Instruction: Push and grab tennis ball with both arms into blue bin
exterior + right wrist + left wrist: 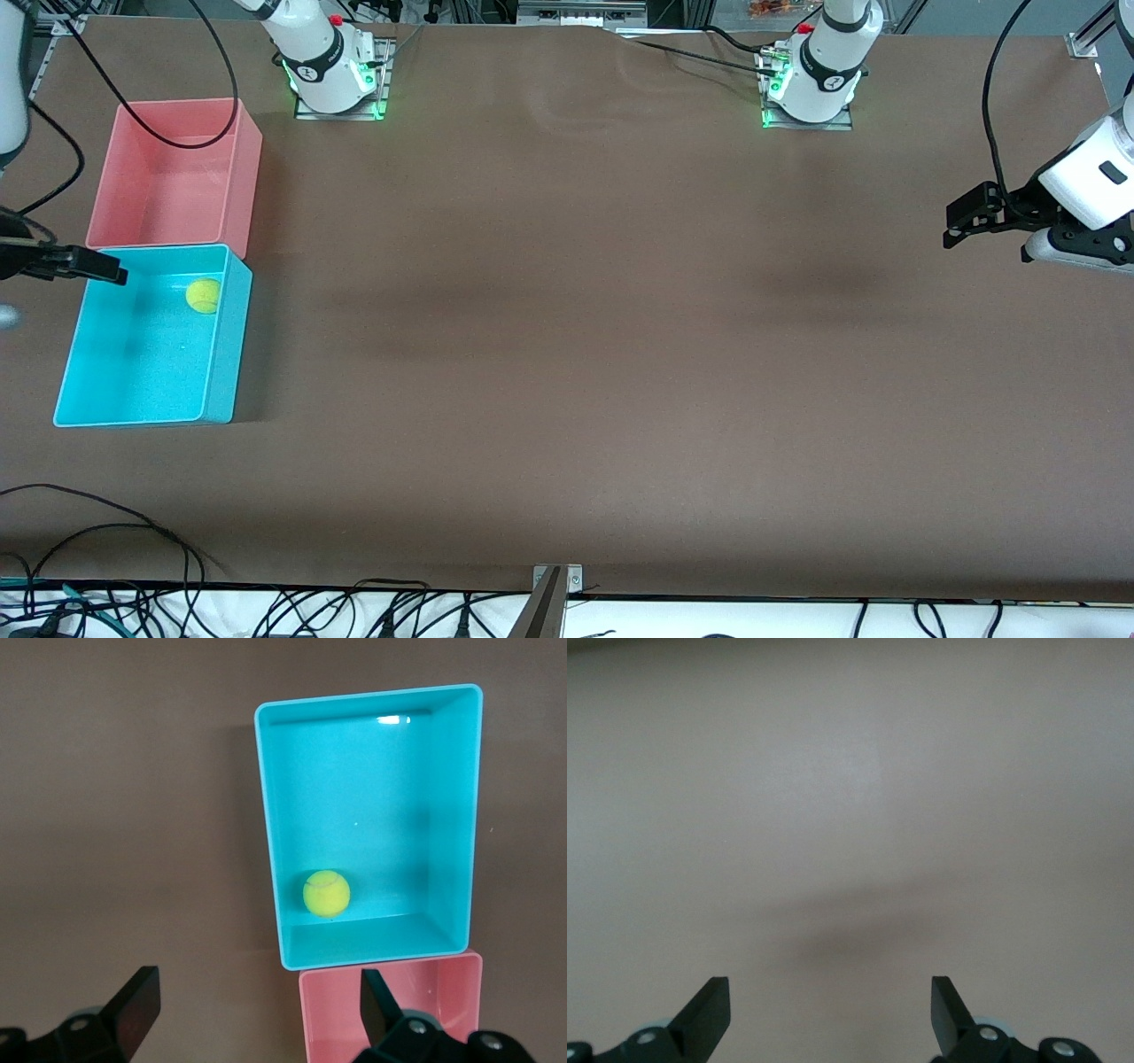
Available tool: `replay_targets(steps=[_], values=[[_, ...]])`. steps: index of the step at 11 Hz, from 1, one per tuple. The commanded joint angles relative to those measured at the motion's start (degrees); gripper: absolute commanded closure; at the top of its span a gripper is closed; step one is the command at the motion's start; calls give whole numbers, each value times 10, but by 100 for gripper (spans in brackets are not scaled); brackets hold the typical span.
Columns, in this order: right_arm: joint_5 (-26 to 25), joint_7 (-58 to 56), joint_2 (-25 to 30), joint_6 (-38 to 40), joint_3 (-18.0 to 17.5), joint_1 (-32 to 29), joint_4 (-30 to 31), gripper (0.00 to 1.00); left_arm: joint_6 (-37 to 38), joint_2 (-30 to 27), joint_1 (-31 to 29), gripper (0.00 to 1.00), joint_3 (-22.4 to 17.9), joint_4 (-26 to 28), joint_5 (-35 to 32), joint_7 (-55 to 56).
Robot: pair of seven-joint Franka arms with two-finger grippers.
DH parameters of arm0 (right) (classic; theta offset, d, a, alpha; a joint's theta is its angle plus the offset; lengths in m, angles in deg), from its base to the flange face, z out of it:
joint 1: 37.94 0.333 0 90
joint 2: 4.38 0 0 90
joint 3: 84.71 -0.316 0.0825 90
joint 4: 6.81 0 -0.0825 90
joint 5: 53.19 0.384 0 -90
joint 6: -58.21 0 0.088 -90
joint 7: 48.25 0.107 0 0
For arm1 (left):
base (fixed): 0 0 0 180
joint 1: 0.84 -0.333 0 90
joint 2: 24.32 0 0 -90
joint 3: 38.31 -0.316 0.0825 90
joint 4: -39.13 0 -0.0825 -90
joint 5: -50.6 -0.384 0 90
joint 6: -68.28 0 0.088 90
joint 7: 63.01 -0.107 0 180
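The tennis ball (203, 296) lies inside the blue bin (223, 354), close to the wall that adjoins the pink bin. From the right wrist view, the tennis ball (326, 893) rests on the floor of the blue bin (372, 797). My right gripper (111, 270) hangs open and empty, high over the blue bin's edge at the right arm's end of the table; its fingertips frame the right gripper (257, 992) view. My left gripper (961, 220) is open with nothing in it, above bare table at the left arm's end. The left wrist view of the left gripper (830, 1001) shows only table.
A pink bin (159, 204) of the same shape touches the blue one, farther from the front camera; it holds nothing, and a black cable (168, 140) loops over it. In the right wrist view the pink bin (337, 1019) lies below the fingers. Cables (133, 532) run along the table's near edge.
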Motion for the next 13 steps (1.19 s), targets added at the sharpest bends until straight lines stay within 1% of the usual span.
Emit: replay_targets(steps=[1,2,3,4,6,7,10,13], values=[[-40,98,104,-109,-105,-57,151,0,11,7,-2,0,2,-17,5,-3],[-38,105,123,-149,-105,-57,180,0,11,7,-2,0,1,-16,5,-3],[-30,102,135,-159,-105,-57,195,0,11,7,-2,0,1,-17,5,-4],[-13,95,136,-148,-105,-57,195,0,11,7,-2,0,1,-17,5,-3],[-5,81,138,-116,-106,-57,190,0,11,8,-1,0,1,-17,5,-3],[11,80,139,-102,-106,-57,180,0,11,7,-1,0,1,-17,5,-3],[10,62,139,-55,-105,-57,147,0,11,7,-1,0,2,-17,5,-3],[6,60,145,-49,-105,-55,132,0,11,7,-1,0,1,-18,5,-3]])
